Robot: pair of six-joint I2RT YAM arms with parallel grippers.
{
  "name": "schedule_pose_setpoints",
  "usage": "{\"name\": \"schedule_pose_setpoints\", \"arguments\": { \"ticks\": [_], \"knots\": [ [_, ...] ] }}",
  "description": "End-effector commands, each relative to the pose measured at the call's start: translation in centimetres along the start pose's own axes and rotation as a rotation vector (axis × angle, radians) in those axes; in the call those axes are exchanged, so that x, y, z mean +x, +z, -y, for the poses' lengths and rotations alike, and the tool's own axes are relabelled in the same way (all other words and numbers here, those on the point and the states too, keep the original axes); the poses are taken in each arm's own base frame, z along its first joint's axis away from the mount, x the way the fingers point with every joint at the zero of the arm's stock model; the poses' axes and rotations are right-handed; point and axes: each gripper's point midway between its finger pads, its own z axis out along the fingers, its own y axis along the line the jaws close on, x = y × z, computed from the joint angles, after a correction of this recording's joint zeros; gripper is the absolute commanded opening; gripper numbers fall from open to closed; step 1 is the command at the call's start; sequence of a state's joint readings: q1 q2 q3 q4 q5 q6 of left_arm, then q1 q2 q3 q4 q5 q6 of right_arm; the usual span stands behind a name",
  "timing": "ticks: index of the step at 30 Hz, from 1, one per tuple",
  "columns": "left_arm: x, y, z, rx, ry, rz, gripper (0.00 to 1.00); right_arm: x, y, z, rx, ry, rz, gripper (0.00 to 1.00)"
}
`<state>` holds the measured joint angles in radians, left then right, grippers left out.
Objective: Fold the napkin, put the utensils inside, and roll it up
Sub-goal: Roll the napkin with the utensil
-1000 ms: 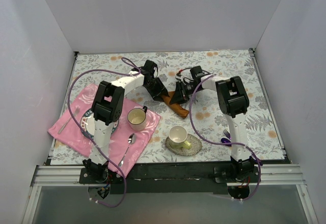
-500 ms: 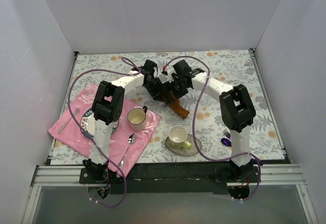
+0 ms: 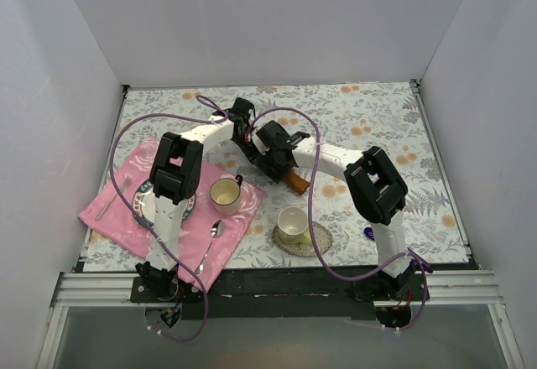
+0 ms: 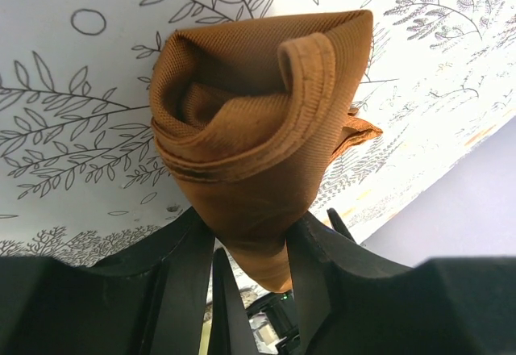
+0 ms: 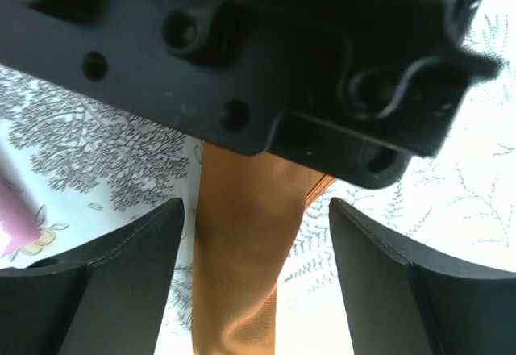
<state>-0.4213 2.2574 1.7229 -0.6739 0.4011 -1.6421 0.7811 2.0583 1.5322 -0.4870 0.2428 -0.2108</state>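
On the floral table [image 3: 377, 126] the shiny rust-orange satin napkin [image 4: 258, 129] is rolled, with the left gripper [image 4: 251, 238] clenching it and the right gripper [image 5: 256, 218] released around it. A slim purple utensil [image 3: 369, 233] seems left outside, at the near edge.

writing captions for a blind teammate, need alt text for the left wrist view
The rolled rust-orange napkin, seen end-on with its layers spiralling, fills the centre, pinched at its lower part between the left gripper's black fingers. Behind it lies a white table printed with grey leaves.
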Motion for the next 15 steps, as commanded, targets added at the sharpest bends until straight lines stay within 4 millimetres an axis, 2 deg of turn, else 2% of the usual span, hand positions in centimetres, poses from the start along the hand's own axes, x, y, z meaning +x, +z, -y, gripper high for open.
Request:
{"name": "schedule_pose_setpoints", "arguments": {
  "ticks": [1, 6, 7, 8, 10, 12, 15],
  "knots": [
    [0.4, 1.1, -1.0, -0.022, -0.017, -0.021, 0.39, -1.1, 0.5, 0.4, 0.037, -0.023, 0.067, 0.79],
    [0.2, 0.9, -0.7, -0.008, -0.019, -0.028, 0.39, -1.1, 1.1, -0.1, 0.010, 0.001, 0.103, 0.74],
    [0.2, 0.7, -0.5, -0.002, -0.013, -0.027, 0.40, -1.0, 1.4, 0.0, -0.007, 0.026, 0.110, 0.72],
    [0.1, 0.6, -0.5, 0.003, -0.015, -0.027, 0.41, -0.8, 1.6, 0.2, -0.010, 0.040, 0.105, 0.65],
    [-0.1, 0.2, -0.2, 0.016, -0.011, -0.025, 0.50, -0.6, 1.8, 0.1, -0.039, 0.061, 0.099, 0.58],
    [-0.3, -0.3, 0.1, 0.034, -0.008, -0.021, 0.58, -0.5, 1.9, 0.1, -0.056, 0.075, 0.095, 0.46],
    [-0.9, -1.2, 0.8, 0.062, 0.000, -0.002, 0.66, -0.5, 1.6, 0.0, -0.096, 0.096, 0.101, 0.37]
  ]
}}
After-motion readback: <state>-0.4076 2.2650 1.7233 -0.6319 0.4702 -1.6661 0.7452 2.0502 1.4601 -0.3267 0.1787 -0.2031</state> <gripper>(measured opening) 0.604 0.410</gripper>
